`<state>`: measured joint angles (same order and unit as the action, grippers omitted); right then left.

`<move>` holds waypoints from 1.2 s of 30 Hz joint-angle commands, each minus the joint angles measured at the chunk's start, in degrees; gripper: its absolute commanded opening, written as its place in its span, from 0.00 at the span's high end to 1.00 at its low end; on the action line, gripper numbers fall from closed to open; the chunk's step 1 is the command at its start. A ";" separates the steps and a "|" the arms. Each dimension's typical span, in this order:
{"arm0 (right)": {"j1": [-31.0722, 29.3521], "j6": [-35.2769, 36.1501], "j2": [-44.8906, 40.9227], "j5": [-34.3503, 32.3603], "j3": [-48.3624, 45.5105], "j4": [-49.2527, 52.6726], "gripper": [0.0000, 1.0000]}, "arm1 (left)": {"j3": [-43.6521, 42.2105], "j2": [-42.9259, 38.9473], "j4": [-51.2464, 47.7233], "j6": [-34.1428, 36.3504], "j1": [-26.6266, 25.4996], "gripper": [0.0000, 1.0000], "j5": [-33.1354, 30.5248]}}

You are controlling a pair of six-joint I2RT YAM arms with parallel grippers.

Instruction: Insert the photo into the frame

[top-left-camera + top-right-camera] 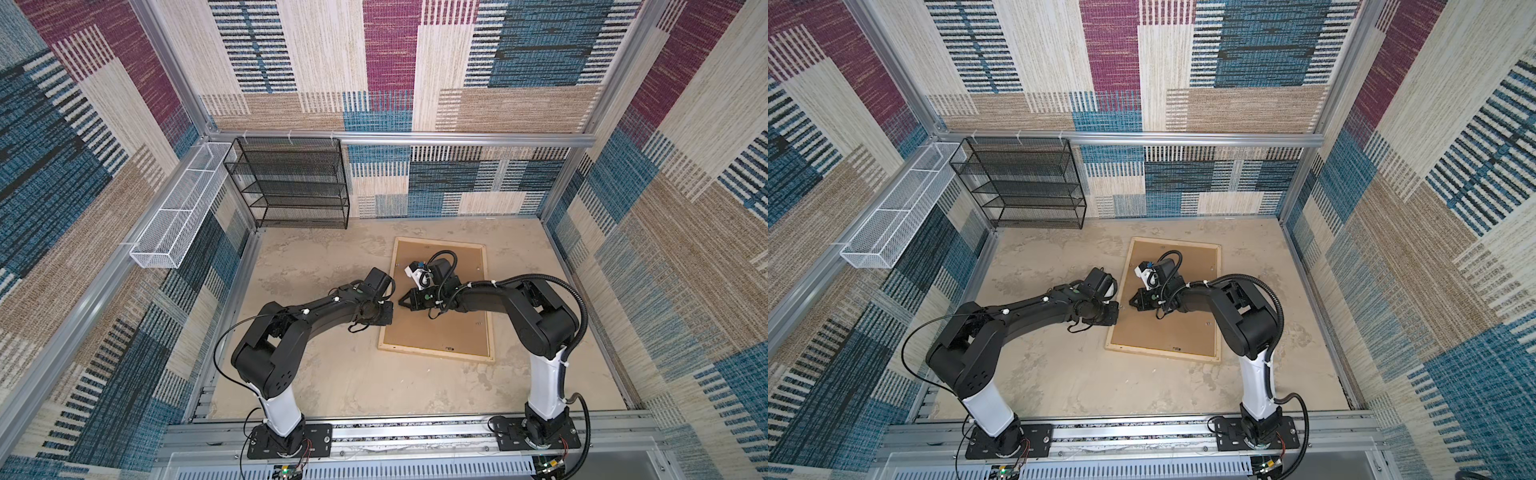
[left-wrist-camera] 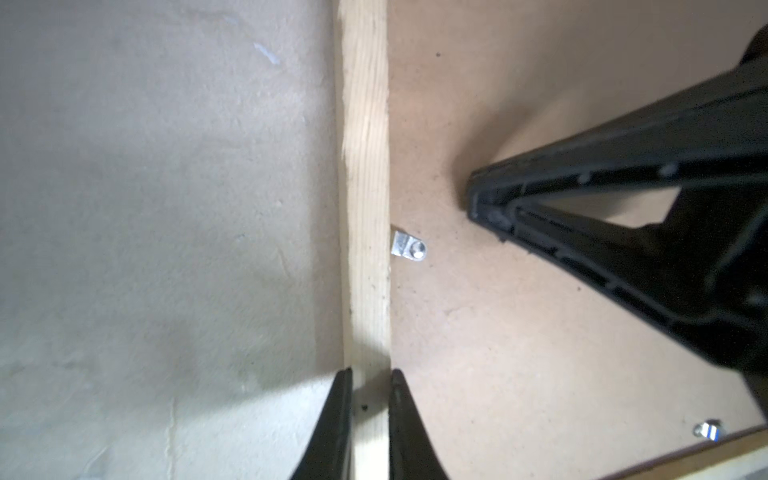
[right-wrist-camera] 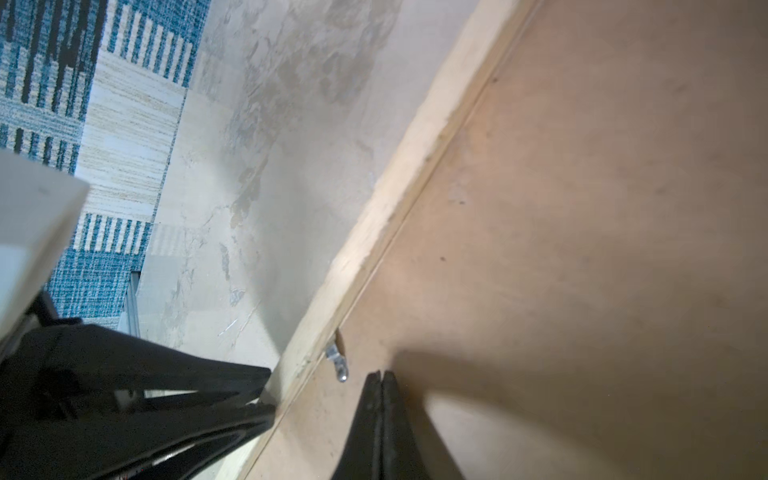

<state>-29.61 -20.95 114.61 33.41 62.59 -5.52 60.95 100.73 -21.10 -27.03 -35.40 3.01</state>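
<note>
Frame (image 1: 436,353) face down on the worktop (image 1: 332,374), one bar pinched

Both top views show the frame right of centre, lying flat with its back up (a brown backing board (image 1: 449,332) fills the space inside the pale wood bars). The left gripper (image 2: 371,374) stands at the middle of the bar on the frame's left side in those views. The left wrist view shows its two fingers (image 2: 338,415) only a narrow way apart, one on the worktop side and one on the board side, pressed against the bar between them. The right gripper (image 3: 381,374) reaches in from the right, its tip just inside that same bar and near the left gripper. Its fingers are fully together with nothing between them. The tip seems to rest on the backing board, just beside a small metal tab (image 3: 338,368) that juts from the bar over the board's edge.
</note>
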 commanded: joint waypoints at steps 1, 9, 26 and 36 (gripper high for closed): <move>0.22 -0.67 -0.70 -1.06 0.54 0.76 1.00 | 0.33 0.85 -0.52 2.22 0.11 0.90 -2.96; 4.33 -1.68 -4.77 -4.84 -1.79 0.79 1.00 | 4.71 4.05 -0.66 7.76 1.82 0.92 -4.86; 11.59 3.70 -7.02 -17.48 6.88 8.91 0.50 | 2.68 -9.50 -5.00 5.71 1.10 0.63 -3.69; 17.25 17.25 10.70 -28.50 36.45 22.32 0.29 | -12.50 -19.62 -1.62 -10.11 -5.32 0.63 2.81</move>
<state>-13.50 -8.82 121.82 7.64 93.41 11.25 50.19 81.60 -24.67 -31.14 -39.72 3.46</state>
